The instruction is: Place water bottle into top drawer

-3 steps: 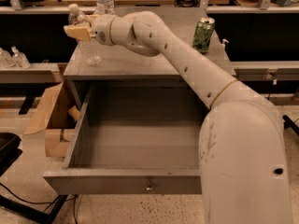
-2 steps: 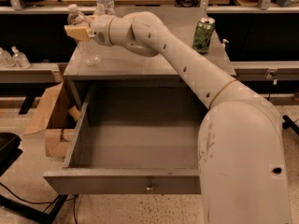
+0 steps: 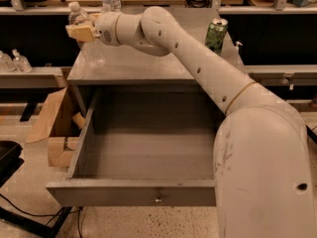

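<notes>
Water bottle: stood upright at the near left corner of the desk, white cap showing above the hand, clear body showing below it.
Hand: at the bottle's mid-height, right against it on its right side; it had clamped on the bottle.
Arm: reached from the near right across the desk to the near left.
Top drawer: pulled fully out toward the near side, below the desk's front edge, with nothing visible inside; its small knob sat at the middle of the front.
Green can: upright on the far right of the desk, well apart from the bottle.
Step in hand: by my reading, the end of the grasp; the bottle was just being lifted.
Next move calls for: a firm hold, the rest of the lift straight up off the desk, then a carry toward the near side and down into the open drawer, clearing the desk's front edge.
</notes>
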Available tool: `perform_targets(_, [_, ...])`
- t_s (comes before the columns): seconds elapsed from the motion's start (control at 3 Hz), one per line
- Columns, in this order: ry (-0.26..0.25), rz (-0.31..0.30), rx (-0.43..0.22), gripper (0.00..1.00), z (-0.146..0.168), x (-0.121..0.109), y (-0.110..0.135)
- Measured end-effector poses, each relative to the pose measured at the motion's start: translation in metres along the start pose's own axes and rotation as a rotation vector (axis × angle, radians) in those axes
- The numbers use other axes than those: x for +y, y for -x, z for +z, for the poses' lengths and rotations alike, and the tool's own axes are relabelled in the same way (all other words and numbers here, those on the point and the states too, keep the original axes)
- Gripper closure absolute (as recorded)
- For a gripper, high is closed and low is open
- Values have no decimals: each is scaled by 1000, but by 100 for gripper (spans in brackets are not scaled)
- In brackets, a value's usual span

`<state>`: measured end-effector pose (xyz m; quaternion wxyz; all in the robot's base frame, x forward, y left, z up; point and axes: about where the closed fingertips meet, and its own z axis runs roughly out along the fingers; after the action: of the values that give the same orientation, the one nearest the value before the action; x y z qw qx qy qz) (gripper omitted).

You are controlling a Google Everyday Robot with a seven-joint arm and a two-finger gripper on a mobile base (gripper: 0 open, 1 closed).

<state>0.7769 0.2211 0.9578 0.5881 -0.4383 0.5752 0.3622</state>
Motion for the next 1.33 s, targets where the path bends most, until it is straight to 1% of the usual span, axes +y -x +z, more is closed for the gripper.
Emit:
perform_targets(0.33, [-34, -57, -27, 100, -49, 31, 49])
perform_targets(0.67, [-84, -75, -48, 100, -91, 67, 56])
perform_targets(1.0, [-63, -58, -23, 100, -125, 109, 14])
perform_targets(1.33, [-78, -68, 31, 100, -185, 110, -28])
